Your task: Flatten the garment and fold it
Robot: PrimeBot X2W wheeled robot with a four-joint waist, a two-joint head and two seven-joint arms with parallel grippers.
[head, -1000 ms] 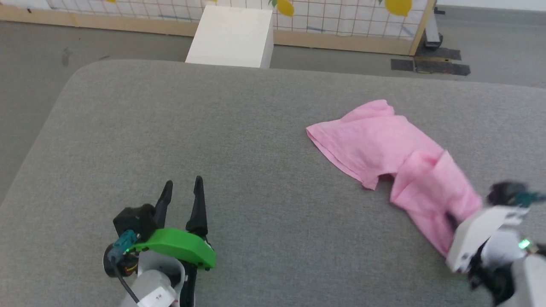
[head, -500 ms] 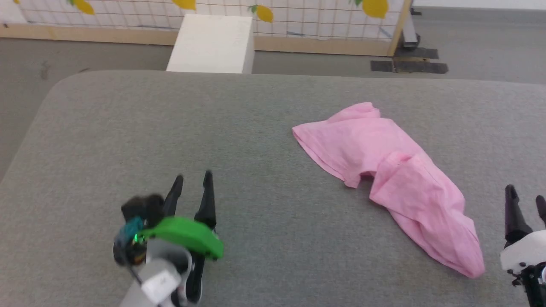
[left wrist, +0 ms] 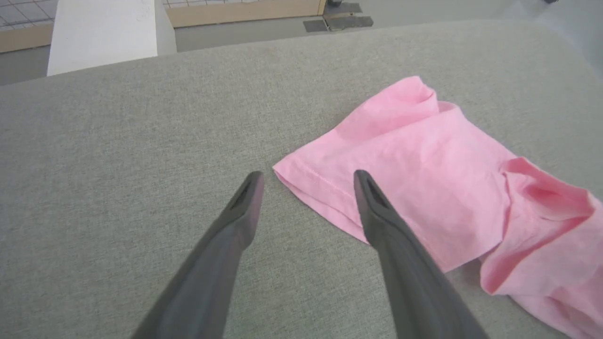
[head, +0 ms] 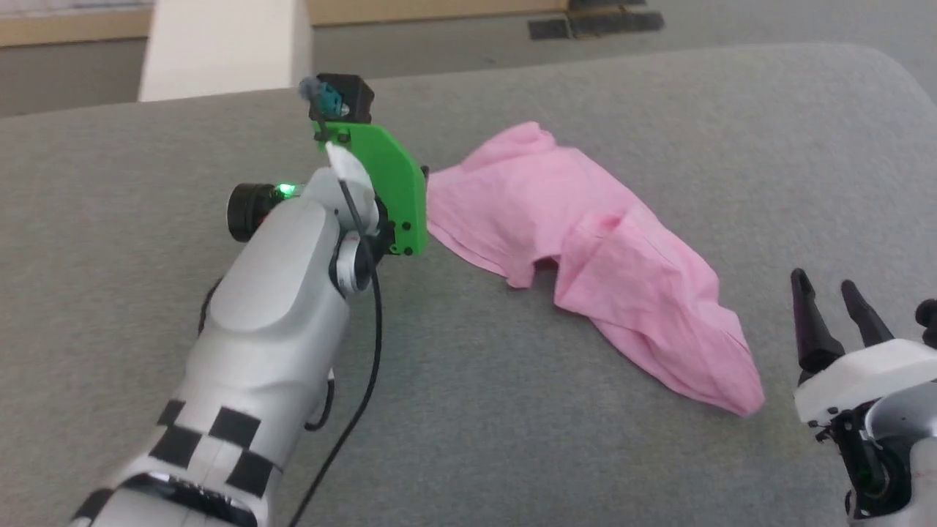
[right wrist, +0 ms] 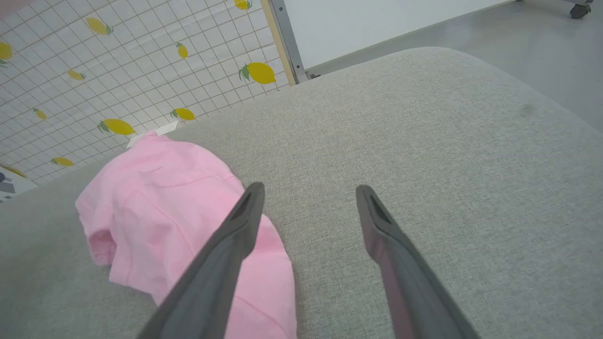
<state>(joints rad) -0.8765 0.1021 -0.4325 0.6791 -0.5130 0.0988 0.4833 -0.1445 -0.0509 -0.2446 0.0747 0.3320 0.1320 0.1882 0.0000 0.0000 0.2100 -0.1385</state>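
The light-pink garment [head: 585, 256] lies rumpled and partly doubled over on the grey padded surface [head: 512, 439], running from the middle toward the near right. My left arm reaches forward, and its green wrist plate [head: 381, 183] hides the fingers in the head view. In the left wrist view the left gripper [left wrist: 307, 176] is open, its fingertips on either side of the hemmed left corner of the garment [left wrist: 424, 169]. My right gripper [head: 824, 282] is open and holds nothing, just right of the garment's near end. In the right wrist view the right gripper [right wrist: 309, 187] sits beside the garment [right wrist: 155, 197].
A white box [head: 219, 44] stands on the floor beyond the surface's far edge. A lemon-print grid screen [right wrist: 94, 70] stands behind the surface. The surface's rounded right edge [right wrist: 541, 108] drops to the floor.
My left arm has swung forward and right to the garment's left corner. My right gripper came off the garment's near end and stands open beside it. The head camera has shifted.
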